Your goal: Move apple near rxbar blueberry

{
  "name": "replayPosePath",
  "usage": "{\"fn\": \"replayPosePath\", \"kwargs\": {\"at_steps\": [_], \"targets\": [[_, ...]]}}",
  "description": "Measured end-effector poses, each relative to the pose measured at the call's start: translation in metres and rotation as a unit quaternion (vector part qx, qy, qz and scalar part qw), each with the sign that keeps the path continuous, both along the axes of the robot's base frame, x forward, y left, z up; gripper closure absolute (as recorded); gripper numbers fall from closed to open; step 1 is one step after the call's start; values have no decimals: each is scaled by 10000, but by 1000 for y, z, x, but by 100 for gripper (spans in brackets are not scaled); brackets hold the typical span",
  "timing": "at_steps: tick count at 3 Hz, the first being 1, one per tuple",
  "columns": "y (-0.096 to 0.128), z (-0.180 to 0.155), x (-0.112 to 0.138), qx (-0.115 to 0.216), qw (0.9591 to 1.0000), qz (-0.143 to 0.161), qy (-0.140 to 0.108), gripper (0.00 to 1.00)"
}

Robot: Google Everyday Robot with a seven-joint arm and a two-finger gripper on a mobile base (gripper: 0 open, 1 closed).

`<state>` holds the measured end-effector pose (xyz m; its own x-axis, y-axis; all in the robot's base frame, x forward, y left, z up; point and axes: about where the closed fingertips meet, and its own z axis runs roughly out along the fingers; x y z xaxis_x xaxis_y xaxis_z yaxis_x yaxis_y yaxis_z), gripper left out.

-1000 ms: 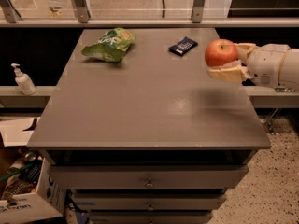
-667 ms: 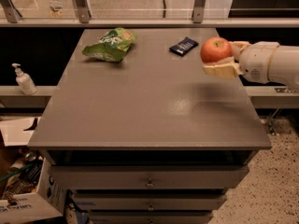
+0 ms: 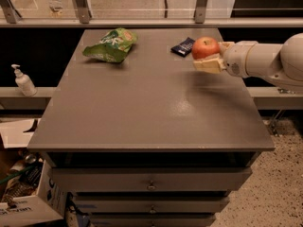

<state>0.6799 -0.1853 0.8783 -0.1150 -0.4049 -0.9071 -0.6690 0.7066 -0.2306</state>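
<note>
Camera view, pincer point(image 3: 209, 55) clasping apple point(image 3: 204, 46), table edge point(image 3: 249, 106)

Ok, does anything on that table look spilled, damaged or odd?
Nothing stands out. The bag lies crumpled at the far left of the table, the bar flat near the far edge, and the pincer holds the apple beside it.

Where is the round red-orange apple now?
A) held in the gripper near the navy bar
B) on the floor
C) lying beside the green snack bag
A: the gripper clasps the round red-orange apple just beside the flat dark navy wrapped bar.
</note>
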Motion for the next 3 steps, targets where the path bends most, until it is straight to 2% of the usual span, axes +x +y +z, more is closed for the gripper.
{"fn": "replayPosePath", "kwargs": {"at_steps": [2,3], "targets": [[7,-27,57,60,9995,-285,152,100],[14,-33,82,162,9996,-184,156,100]]}}
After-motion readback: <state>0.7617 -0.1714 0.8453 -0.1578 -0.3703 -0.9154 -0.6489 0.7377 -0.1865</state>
